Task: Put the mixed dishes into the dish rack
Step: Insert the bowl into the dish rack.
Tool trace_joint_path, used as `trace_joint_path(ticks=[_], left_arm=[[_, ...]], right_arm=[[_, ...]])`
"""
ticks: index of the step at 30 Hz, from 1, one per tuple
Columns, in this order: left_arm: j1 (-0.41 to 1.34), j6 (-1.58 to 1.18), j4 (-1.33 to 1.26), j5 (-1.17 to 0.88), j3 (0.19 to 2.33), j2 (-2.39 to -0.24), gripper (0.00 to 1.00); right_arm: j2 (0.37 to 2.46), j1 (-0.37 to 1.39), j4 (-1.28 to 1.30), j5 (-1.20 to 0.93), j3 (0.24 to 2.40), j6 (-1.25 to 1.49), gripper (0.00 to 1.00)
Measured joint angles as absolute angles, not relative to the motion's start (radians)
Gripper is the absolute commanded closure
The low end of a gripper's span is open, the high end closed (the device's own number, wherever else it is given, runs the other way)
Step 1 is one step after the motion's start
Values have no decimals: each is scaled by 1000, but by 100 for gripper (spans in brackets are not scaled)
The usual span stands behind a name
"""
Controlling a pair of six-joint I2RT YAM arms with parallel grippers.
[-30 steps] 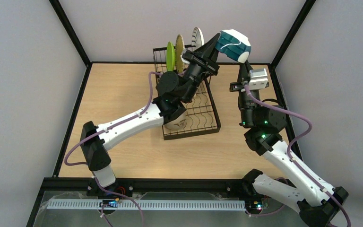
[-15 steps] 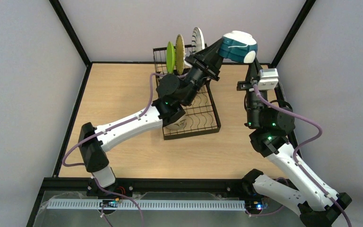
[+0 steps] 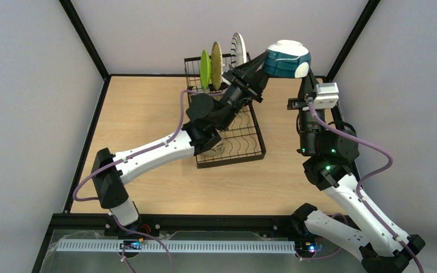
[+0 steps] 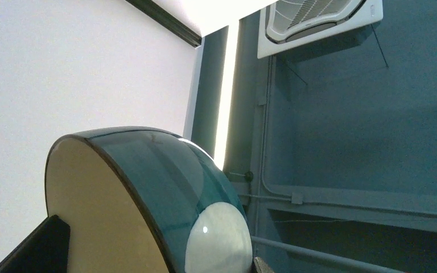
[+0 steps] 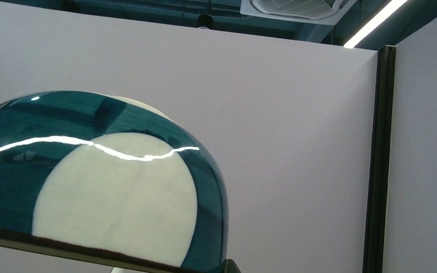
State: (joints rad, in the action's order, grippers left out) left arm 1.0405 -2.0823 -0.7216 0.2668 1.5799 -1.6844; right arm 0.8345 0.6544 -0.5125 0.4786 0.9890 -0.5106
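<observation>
The blue-patterned bowl (image 3: 287, 57) hangs upside down in the air, right of the rear of the dish rack (image 3: 227, 164). My left gripper (image 3: 263, 61) is part open at its left rim. My right gripper (image 3: 303, 75) is shut on its right rim from below. The bowl fills the lower left of both wrist views. The green plate (image 3: 205, 68), bamboo plate (image 3: 216, 60) and striped plate (image 3: 238, 48) stand upright in the rack. A white bowl (image 3: 213, 149) lies in the lower tray, under my left arm. The mug and tumbler are hidden.
The rack stands mid-table toward the back wall. My left arm stretches diagonally over it. Black frame posts (image 3: 341, 57) rise at the rear corners, the right one close to the bowl. Light wood table (image 3: 148, 114) surrounds the rack.
The bowl has moved right and turned from tilted to rim-down. The right arm shifted right and rose. The left arm stretched out with it, staying at the rim.
</observation>
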Motion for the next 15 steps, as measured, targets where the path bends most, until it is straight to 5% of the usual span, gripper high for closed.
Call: trace_joint_path(ticks=[15], left_arm=[[1034, -2083, -903, 208, 1456, -1684, 52]], right_arm=[[804, 654, -432, 474, 976, -476, 100]])
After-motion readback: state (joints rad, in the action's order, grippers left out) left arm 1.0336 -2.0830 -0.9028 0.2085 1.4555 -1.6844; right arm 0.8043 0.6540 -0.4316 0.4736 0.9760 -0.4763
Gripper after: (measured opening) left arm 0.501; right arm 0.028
